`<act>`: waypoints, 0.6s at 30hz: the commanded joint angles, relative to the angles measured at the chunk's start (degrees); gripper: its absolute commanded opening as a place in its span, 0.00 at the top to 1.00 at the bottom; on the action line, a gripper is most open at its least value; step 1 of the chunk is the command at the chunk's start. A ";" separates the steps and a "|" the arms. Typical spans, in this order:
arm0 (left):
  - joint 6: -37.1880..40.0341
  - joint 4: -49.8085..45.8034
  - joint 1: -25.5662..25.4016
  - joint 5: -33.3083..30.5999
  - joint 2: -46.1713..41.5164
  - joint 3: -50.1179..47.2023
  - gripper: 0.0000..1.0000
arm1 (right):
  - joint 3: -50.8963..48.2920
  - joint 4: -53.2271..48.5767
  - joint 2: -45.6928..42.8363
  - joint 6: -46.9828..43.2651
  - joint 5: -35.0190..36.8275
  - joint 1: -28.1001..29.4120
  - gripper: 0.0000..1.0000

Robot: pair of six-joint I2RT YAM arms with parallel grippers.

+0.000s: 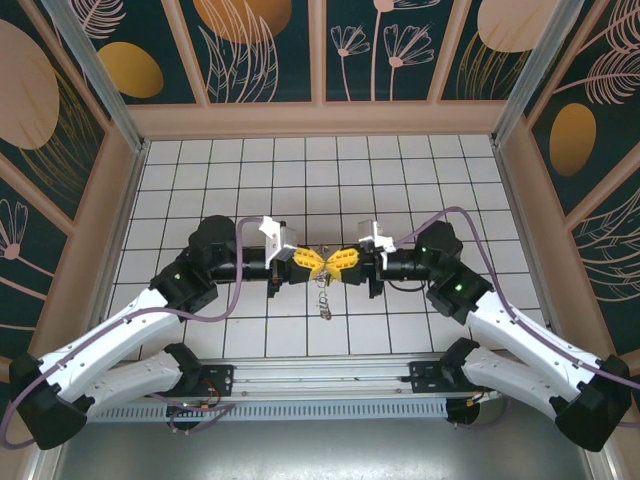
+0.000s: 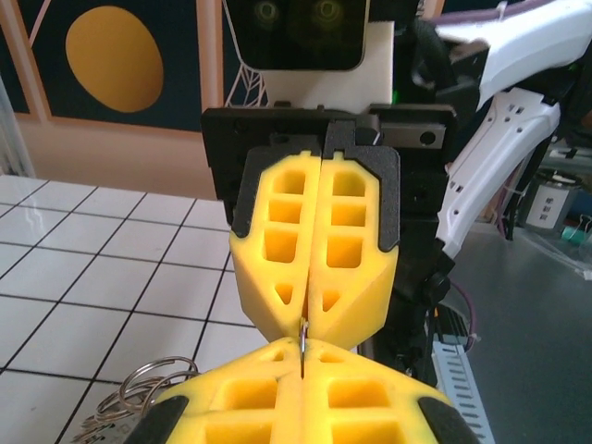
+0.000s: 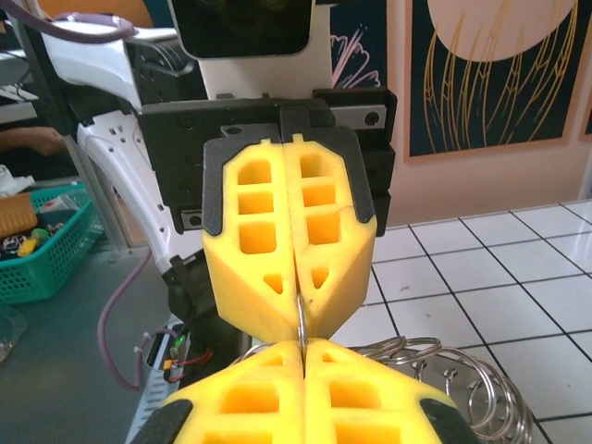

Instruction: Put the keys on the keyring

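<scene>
— Looking from above, what is the table (image 1: 200, 170) carrying?

— It is carrying two arms, and both are reaching to its middle, well apart from every edge. The left arm (image 1: 120, 330) is reaching from the near left corner, and the right arm (image 1: 520, 335) from the near right corner.

— And what are the grippers doing?

— The left gripper (image 1: 316, 262) and the right gripper (image 1: 340, 262) are meeting tip to tip. Each one is squeezing its jaws fully together. In the wrist views both are pinching the same thin wire of the keyring (image 1: 323, 298), which is standing edge-on between the two tips.

— Where is the rest of the keyring hanging?

— It is dangling just under the tips, over the middle of the table, a little toward the near edge. Its wire loops (image 3: 453, 375) are spreading beside the right gripper's own tip.

— Is a key sitting on it already?

— I cannot tell. The bundle is looking too small from above, and up close I am seeing only parts of flat metal pieces among the wire rings.

— So how far is the task going?

— I am judging it as somewhere in the middle. The ring is lifted and gripped from both sides, perhaps for prying its coils apart. Threading a key is probably remaining.
</scene>
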 commanded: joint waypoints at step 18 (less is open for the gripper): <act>10.21 -15.67 -0.22 -2.82 5.44 7.01 1.00 | 27.69 -40.93 12.49 -25.01 11.90 5.95 1.00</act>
